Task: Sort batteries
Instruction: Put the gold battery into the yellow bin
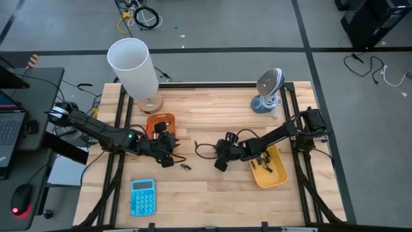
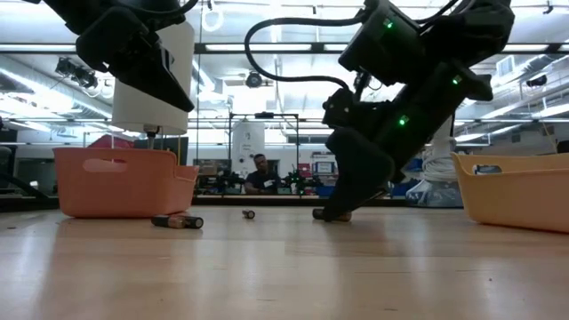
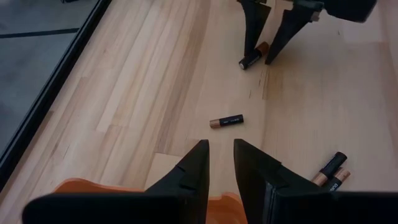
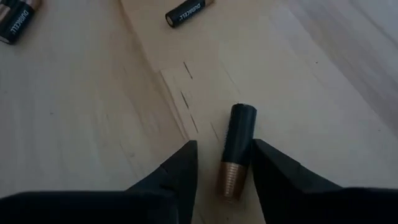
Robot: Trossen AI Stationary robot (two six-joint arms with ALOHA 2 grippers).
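Observation:
Several small dark batteries with copper ends lie on the wooden table. One battery (image 4: 238, 149) lies flat between my right gripper's (image 4: 222, 167) open fingers, close to one of them; the low view shows those fingertips down at the tabletop (image 2: 331, 214). A single battery (image 3: 226, 121) and a pair of batteries (image 3: 333, 169) lie between the two arms, the pair also showing low (image 2: 178, 221). My left gripper (image 3: 221, 158) hovers over the orange tray's rim (image 3: 81, 185), fingers a little apart and empty. The yellow tray (image 1: 270, 185) sits under the right arm. My right gripper comes down from above with a finger on each side of the battery, which lies flat on the table. The battery's side (image 4: 247, 140) is right beside one finger (image 4: 273, 171); whether they touch, I cannot tell.
The orange tray (image 1: 161, 115) stands beside a tall white cylinder (image 1: 132, 64) at the far left. A blue calculator (image 1: 143, 196) lies near the front edge, a grey-blue device (image 1: 267, 90) at the far right. A dark cable (image 1: 203, 149) loops mid-table. One person shows beyond the table.

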